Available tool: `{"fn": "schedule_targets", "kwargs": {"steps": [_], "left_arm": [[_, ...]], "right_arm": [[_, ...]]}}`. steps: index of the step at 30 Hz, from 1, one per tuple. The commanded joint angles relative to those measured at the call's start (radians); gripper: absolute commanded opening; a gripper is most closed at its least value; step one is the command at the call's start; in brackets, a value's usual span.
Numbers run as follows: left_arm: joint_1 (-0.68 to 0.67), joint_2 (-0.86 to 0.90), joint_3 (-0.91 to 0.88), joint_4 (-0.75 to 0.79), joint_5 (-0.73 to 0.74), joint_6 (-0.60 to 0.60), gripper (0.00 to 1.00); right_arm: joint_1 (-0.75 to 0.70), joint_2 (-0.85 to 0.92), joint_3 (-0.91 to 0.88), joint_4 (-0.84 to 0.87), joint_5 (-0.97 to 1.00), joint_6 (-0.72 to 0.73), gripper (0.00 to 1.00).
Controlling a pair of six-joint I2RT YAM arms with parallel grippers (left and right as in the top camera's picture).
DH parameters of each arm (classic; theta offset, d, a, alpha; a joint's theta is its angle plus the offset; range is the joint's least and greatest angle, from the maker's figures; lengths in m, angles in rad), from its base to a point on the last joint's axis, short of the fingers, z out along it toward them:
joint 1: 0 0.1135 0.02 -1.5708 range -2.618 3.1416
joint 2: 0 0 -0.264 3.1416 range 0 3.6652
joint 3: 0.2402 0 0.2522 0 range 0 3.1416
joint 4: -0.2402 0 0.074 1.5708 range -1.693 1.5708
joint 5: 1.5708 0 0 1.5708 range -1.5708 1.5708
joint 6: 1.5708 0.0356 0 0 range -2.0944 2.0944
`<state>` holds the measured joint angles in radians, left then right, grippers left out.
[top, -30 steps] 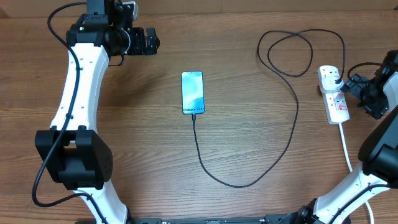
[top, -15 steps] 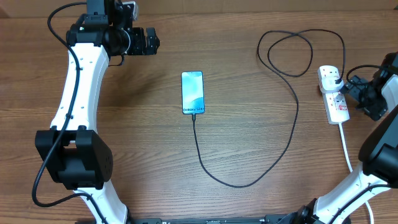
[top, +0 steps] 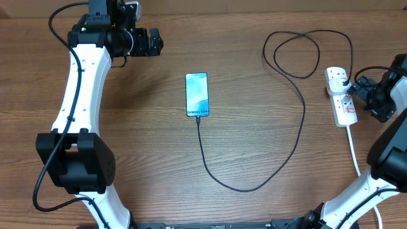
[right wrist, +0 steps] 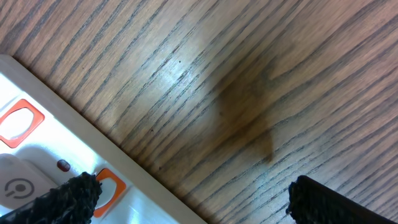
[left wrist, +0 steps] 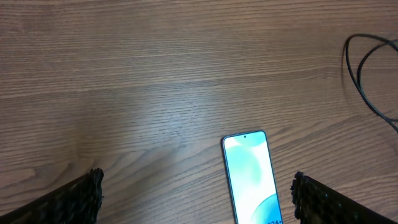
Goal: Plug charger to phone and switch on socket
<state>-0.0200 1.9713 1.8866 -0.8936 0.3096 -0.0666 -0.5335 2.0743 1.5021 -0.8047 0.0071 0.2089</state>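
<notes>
The phone (top: pixel 197 95) lies flat mid-table, its screen lit blue-teal. The charger (top: pixel 236 189) is a thin black cable whose tip meets the phone's near end. It curves right, loops at the back, and ends in a white plug (top: pixel 343 79) seated in the white socket (top: pixel 344 109) at the right. My right gripper (top: pixel 360 89) hovers open at the socket's right side. In the right wrist view its left finger (right wrist: pixel 68 200) overlaps an orange switch (right wrist: pixel 109 186) on the socket (right wrist: pixel 37 155). My left gripper (top: pixel 153 42) is open, back left of the phone (left wrist: pixel 252 183).
The socket's thick white cord (top: pixel 353 149) runs toward the front edge past the right arm's base. The charger's loops (top: pixel 299 54) lie behind the socket, and part of one loop (left wrist: pixel 367 87) shows in the left wrist view. Bare wood lies between the phone and the socket.
The right gripper has shifted very slightly beside the socket. The left arm, phone and cable have not moved.
</notes>
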Motion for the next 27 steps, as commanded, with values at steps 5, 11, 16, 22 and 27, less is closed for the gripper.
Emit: {"fn": "schedule_targets", "kwargs": {"steps": [5, 11, 16, 22, 27], "left_arm": [[-0.006, 0.005, -0.002, 0.001, -0.006, 0.026, 1.0], [-0.006, 0.005, -0.002, 0.002, -0.006, 0.026, 1.0], [-0.006, 0.005, -0.002, 0.002, -0.006, 0.026, 1.0], [-0.006, 0.005, -0.002, 0.002, -0.006, 0.026, 1.0], [-0.006, 0.005, -0.002, 0.001, -0.006, 0.026, 1.0]], "right_arm": [[0.007, 0.015, -0.026, -0.019, -0.099, -0.008, 1.0], [0.007, 0.015, -0.026, -0.039, -0.099, -0.008, 1.0], [0.007, 0.015, -0.026, -0.051, -0.099, -0.008, 1.0], [0.007, 0.015, -0.022, -0.045, -0.095, -0.008, 1.0], [-0.013, -0.026, 0.026, -0.102, -0.085, 0.021, 1.0]]}}
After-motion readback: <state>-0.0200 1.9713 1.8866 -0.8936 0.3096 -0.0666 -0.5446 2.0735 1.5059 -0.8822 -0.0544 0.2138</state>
